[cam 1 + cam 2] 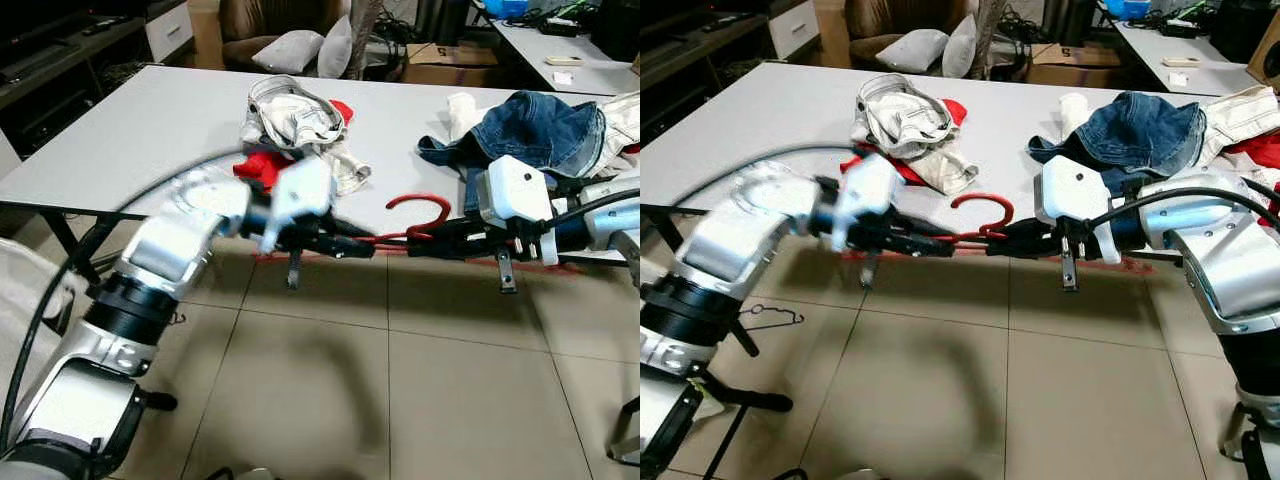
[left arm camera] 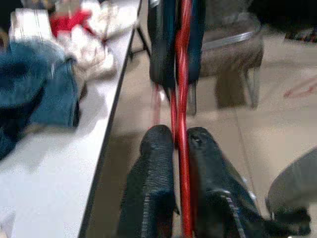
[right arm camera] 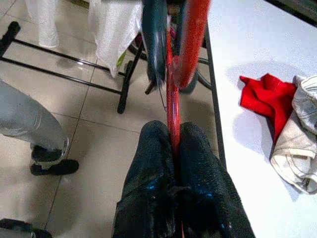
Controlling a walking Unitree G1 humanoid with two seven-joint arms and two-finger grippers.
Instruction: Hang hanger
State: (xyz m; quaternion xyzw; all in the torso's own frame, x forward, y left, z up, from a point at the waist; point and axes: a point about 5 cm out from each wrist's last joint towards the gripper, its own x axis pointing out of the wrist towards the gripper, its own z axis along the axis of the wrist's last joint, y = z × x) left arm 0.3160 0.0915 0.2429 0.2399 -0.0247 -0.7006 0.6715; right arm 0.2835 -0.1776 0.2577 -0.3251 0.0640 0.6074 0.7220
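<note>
The left tool (image 1: 345, 245) was clamped on the red hanger (image 1: 415, 222), its two black fingers (image 2: 157, 163) pressed together with the thin red bar running between them. The right tool (image 1: 1005, 242) was clamped on the same hanger from the opposite side, fingers (image 3: 148, 163) closed tight around the bar. The two tools met nearly tip to tip, so the hanger was held level between them in the air, just off the counter's near edge, above the tiled floor (image 1: 400, 380). Gripping it at two places likely kept the light frame from swinging or twisting while it was carried; it could also have been a hand-over from one arm to the other, though I could not tell which.

The hook curved upward between the tools, free of both, which left it open for catching on a rail. Small metal brackets hung down from the underside of each tool.

Beyond the hanger, on the counter (image 1: 140, 130), lay a heap of pale and red clothing (image 1: 295, 130) towards the middle, and blue denim (image 1: 540, 130) towards the right-hand edge, well apart from each other. Neither garment touched the hanger. A dark rack frame (image 3: 64, 69) stood on the floor beside the counter.
</note>
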